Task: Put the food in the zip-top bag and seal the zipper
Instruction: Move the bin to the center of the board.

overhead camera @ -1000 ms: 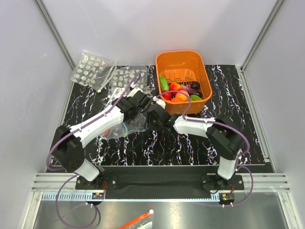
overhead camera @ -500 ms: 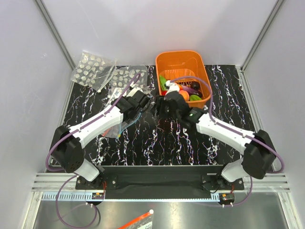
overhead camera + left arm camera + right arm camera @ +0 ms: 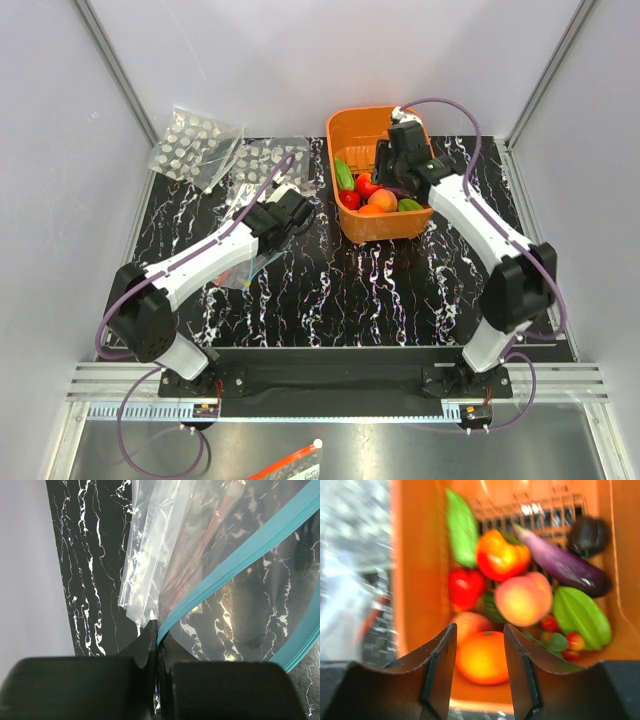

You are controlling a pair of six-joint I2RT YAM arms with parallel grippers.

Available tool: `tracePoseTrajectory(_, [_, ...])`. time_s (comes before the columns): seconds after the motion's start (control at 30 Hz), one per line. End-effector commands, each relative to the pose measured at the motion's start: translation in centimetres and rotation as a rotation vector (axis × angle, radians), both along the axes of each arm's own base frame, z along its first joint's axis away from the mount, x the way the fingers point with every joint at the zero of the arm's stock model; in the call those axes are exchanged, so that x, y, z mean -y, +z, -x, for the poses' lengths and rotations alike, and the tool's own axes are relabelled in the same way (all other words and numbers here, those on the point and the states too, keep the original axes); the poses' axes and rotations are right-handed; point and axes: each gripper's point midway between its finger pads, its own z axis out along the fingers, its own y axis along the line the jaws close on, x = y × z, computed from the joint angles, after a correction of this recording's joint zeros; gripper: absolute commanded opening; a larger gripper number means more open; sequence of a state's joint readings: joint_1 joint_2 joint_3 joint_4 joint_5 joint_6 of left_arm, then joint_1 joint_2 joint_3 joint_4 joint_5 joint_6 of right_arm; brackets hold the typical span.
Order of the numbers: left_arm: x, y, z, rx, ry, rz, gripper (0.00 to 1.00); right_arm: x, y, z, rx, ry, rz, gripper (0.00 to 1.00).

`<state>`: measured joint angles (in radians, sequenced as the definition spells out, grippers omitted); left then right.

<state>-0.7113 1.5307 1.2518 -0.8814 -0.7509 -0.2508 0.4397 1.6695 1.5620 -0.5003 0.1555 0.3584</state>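
Left wrist: zipper between left pincer jaws.

White walls — black white-veined table, aluminium posts

Bright and evenly lit in the top view, soft shadows only. Sharp at the left wrist, with glints on the zip-top bag; blurred at the right wrist, mostly along the left edge.

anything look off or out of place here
Mostly tidy. The zip-top bag lies crumpled over a second clear bag with a red strip, pinched at its zipper by the left gripper. Nothing spilled; the food sits in the basket.
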Motion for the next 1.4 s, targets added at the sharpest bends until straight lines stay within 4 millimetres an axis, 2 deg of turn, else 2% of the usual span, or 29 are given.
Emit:
tracePoseTrajectory(0.0, [0.3, 1.6, -0.3, 0.049, -0.011, 0.056, 0.0, 1.0, -5.1, 2.2, -0.218, 0.087, 0.176, 0.48])
tracePoseTrajectory(0.07, [0.4, 1.7, -0.3, 0.051, -0.014, 0.06, 0.0, 0.8, -6.7, 3.4, -0.283, 0.123, 0.173, 0.47])
tracePoseTrajectory(0.13, [0.4, 1.8, -0.3, 0.049, -0.016, 0.061, 0.0, 0.2, -7.0, 4.5, -0.304, 0.158, 0.143, 0.46])
tracePoseTrajectory(0.17, [0.5, 1.8, -0.2, 0.047, -0.019, 0.064, 0.0, 0.4, -8.0, 5.5, -0.334, 0.161, 0.145, 0.46])
tracePoseTrajectory(0.23, [0.5, 1.7, -0.1, 0.045, -0.023, 0.069, 0.0, 0.4, -7.2, 7.0, -0.33, 0.176, 0.126, 0.46])
tracePoseTrajectory(0.27, [0.5, 1.7, -0.1, 0.045, -0.024, 0.07, 0.0, 0.5, -7.8, 8.1, -0.351, 0.182, 0.126, 0.46])
tracePoseTrajectory(0.3, [0.5, 1.8, -0.1, 0.044, -0.025, 0.07, 0.0, 0.3, -6.6, 9.0, -0.327, 0.201, 0.109, 0.46])
tracePoseTrajectory(0.4, [0.5, 1.8, 0.0, 0.043, -0.028, 0.072, 0.0, -0.3, -6.0, 12.2, -0.339, 0.24, 0.113, 0.46])
tracePoseTrajectory(0.47, [0.6, 1.9, 0.0, 0.046, -0.029, 0.075, 0.0, -0.6, -7.1, 15.1, -0.397, 0.28, 0.144, 0.46])
tracePoseTrajectory(0.5, [0.6, 1.9, 0.0, 0.046, -0.029, 0.075, 0.0, -0.4, -7.3, 16.0, -0.409, 0.285, 0.155, 0.46])
tracePoseTrajectory(0.57, [0.6, 1.9, 0.0, 0.047, -0.031, 0.077, 0.0, 0.3, -9.1, 18.6, -0.487, 0.291, 0.199, 0.46])
tracePoseTrajectory(0.67, [0.7, 1.8, 0.0, 0.043, -0.038, 0.08, 0.0, 1.8, -10.0, 21.0, -0.543, 0.266, 0.222, 0.46])
tracePoseTrajectory(0.77, [0.7, 1.7, 0.0, 0.038, -0.038, 0.078, 0.0, 2.4, -9.3, 23.2, -0.559, 0.277, 0.188, 0.45])
tracePoseTrajectory(0.87, [0.7, 1.6, 0.1, 0.034, -0.038, 0.08, 0.0, 3.1, -7.6, 24.7, -0.531, 0.274, 0.161, 0.46])
tracePoseTrajectory(0.9, [0.8, 1.6, 0.2, 0.034, -0.041, 0.08, 0.0, 3.3, -6.6, 25.1, -0.506, 0.272, 0.142, 0.5])
tracePoseTrajectory(1.0, [0.8, 1.5, 0.3, 0.041, -0.042, 0.076, 0.0, 3.8, -4.3, 23.9, -0.405, 0.244, 0.15, 0.59])
tracePoseTrajectory(1.07, [0.9, 1.7, 0.1, 0.052, -0.047, 0.081, 0.0, 3.6, -2.8, 21.8, -0.326, 0.226, 0.164, 0.65])
tracePoseTrajectory(1.1, [0.9, 1.7, 0.0, 0.052, -0.048, 0.082, 0.0, 3.2, -3.2, 20.8, -0.333, 0.223, 0.189, 0.69])
tracePoseTrajectory(1.13, [1.0, 1.8, 0.0, 0.053, -0.052, 0.081, 0.0, 2.8, -3.1, 19.6, -0.307, 0.225, 0.2, 0.8])
tracePoseTrajectory(1.17, [1.1, 1.8, -0.1, 0.055, -0.053, 0.085, 0.0, 2.4, -2.5, 18.3, -0.278, 0.215, 0.207, 0.85])
tracePoseTrajectory(1.2, [1.1, 1.8, -0.1, 0.056, -0.054, 0.085, 0.0, 1.8, -3.6, 17.2, -0.299, 0.219, 0.231, 0.88])
tracePoseTrajectory(1.23, [1.1, 1.9, -0.1, 0.06, -0.055, 0.084, 0.0, 1.0, -3.6, 15.8, -0.269, 0.229, 0.223, 0.93])
tracePoseTrajectory(1.27, [1.0, 1.9, -0.1, 0.059, -0.053, 0.083, 0.0, 0.4, -3.2, 14.5, -0.252, 0.223, 0.211, 0.96])
tracePoseTrajectory(1.3, [1.0, 1.9, -0.2, 0.061, -0.054, 0.083, 0.0, -0.1, -4.3, 13.5, -0.274, 0.226, 0.225, 0.98])
tracePoseTrajectory(1.37, [1.0, 1.8, -0.1, 0.061, -0.052, 0.079, 0.0, -1.0, -3.8, 11.3, -0.231, 0.22, 0.221, 1.0])
